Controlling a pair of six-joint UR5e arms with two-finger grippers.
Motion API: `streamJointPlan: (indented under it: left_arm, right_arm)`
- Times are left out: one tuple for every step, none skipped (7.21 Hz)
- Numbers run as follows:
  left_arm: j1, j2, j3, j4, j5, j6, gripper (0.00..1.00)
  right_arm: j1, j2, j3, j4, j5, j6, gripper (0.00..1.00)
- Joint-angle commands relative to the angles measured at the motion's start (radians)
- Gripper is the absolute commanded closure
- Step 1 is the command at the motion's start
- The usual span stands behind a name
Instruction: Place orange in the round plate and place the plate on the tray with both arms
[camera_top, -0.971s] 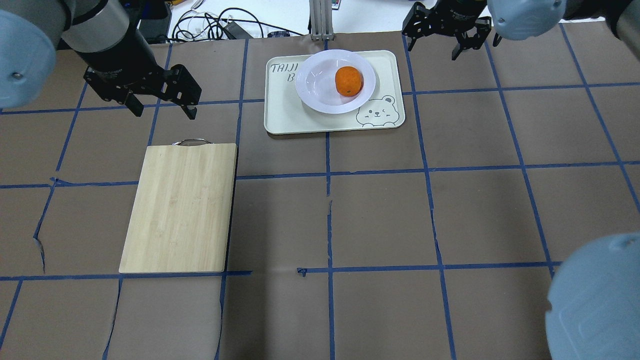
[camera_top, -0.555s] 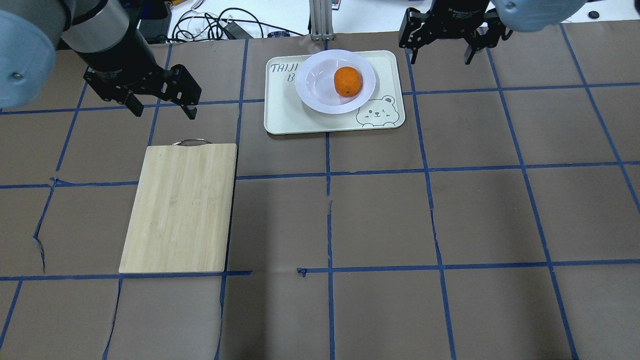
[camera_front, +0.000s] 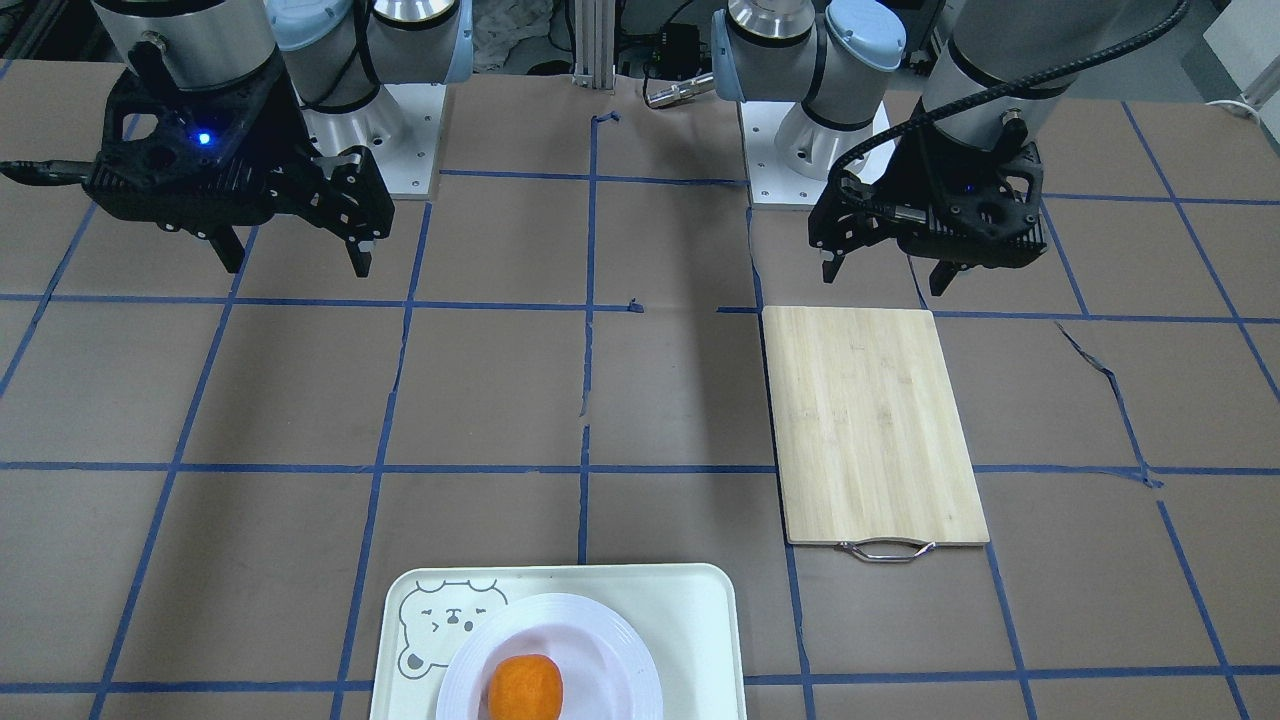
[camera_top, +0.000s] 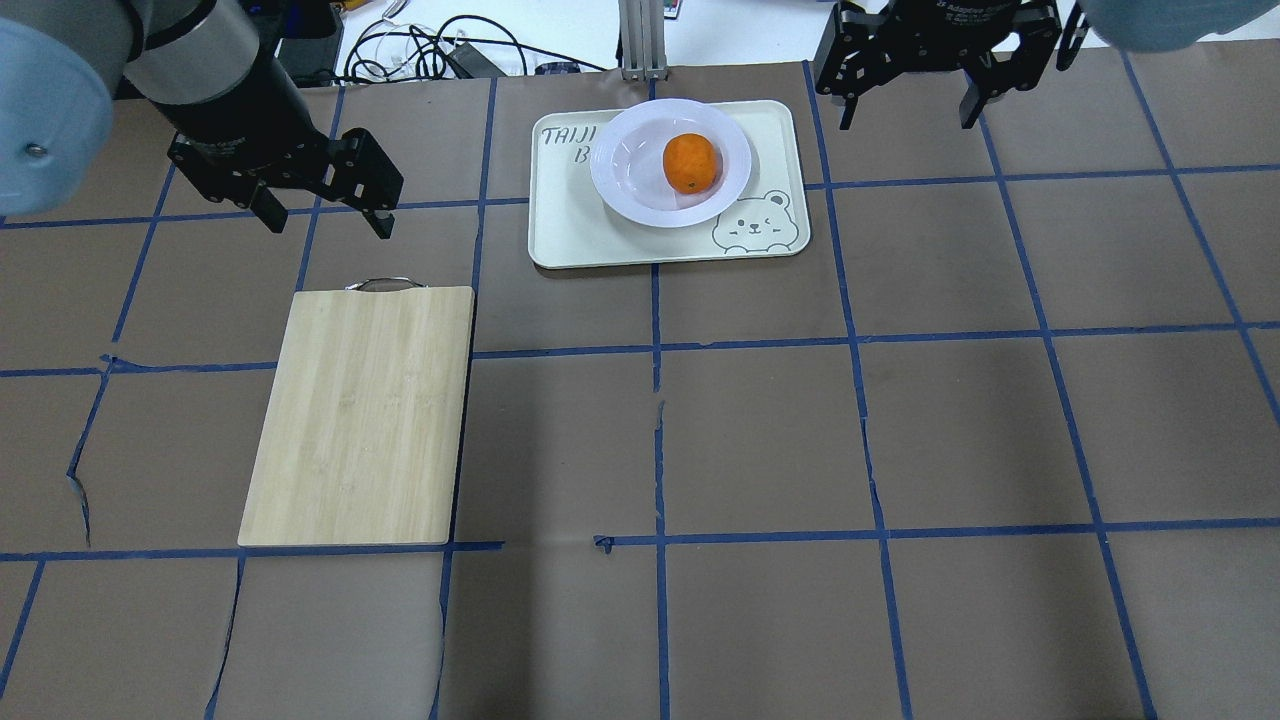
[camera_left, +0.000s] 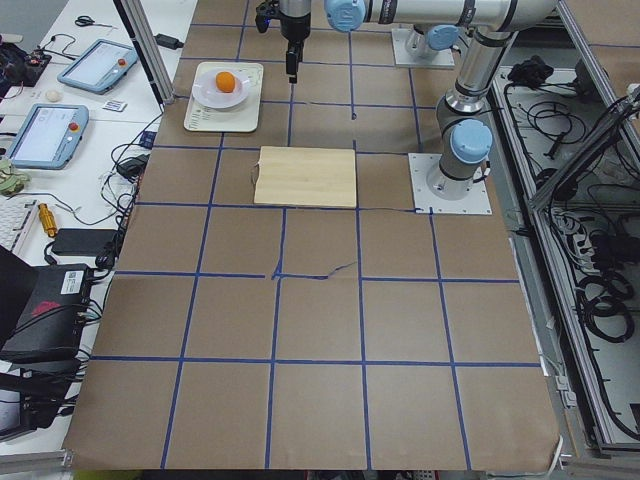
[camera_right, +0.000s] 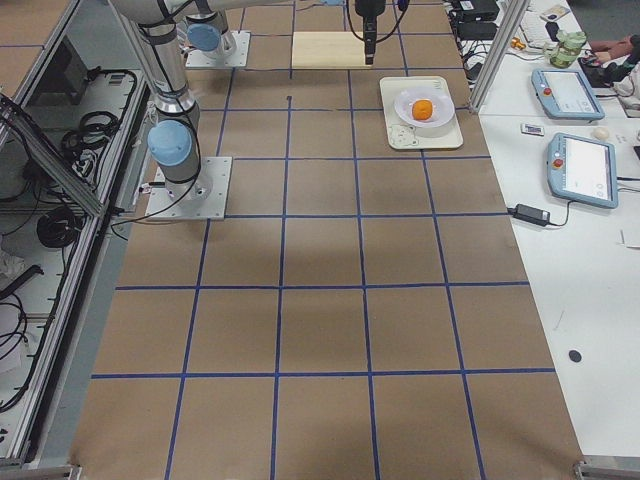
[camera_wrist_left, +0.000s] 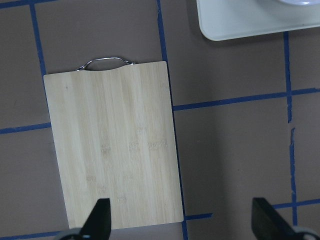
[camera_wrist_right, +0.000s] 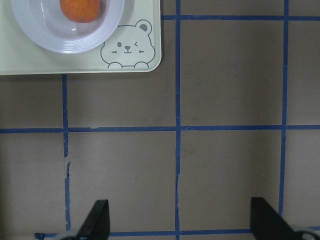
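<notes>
2 arms clear of load; directions per overhead view. Fruit: orange (camera_top: 690, 163) in round plate (camera_top: 618, 172), slightly toward 3 o'clock of well. Plate on tray (camera_top: 580, 235), toward 12 o'clock rim; bear face at 4 o'clock corner. Jaws of left arm (camera_top: 215, 75) wide apart, empty, at 11 o'clock of cutting board (camera_top: 360, 415). Jaws of right arm (camera_front: 190, 40) wide apart, empty, at 2 o'clock of tray. Tray and board on brown surface (camera_top: 760, 430).

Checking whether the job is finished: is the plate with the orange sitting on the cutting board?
No, the plate holding the orange sits on the tray, apart from the board.
</notes>
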Motion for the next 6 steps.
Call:
streamJointPlan:
  left_arm:
    - [0.0, 0.0, 0.0, 0.0, 0.0, 0.0, 0.0]
    - [0.0, 0.0, 0.0, 0.0, 0.0, 0.0, 0.0]
    - [0.0, 0.0, 0.0, 0.0, 0.0, 0.0, 0.0]
    - [0.0, 0.0, 0.0, 0.001, 0.0, 0.0, 0.0]
    - [0.0, 0.0, 0.0, 0.0, 0.0, 0.0, 0.0]
    - [0.0, 0.0, 0.0, 0.0, 0.0, 0.0, 0.0]
  right_arm:
    - [-0.028, -0.017, 0.014, 0.006, 0.006, -0.064, 0.0]
    - [-0.034, -0.023, 0.025, 0.006, 0.005, -0.069, 0.0]
    - [-0.034, -0.024, 0.037, 0.006, 0.011, -0.072, 0.0]
    - [-0.033, -0.026, 0.042, 0.006, 0.011, -0.076, 0.0]
    - [-0.034, -0.026, 0.042, 0.006, 0.008, -0.078, 0.0]
    - [-0.034, -0.026, 0.042, 0.005, 0.008, -0.076, 0.0]
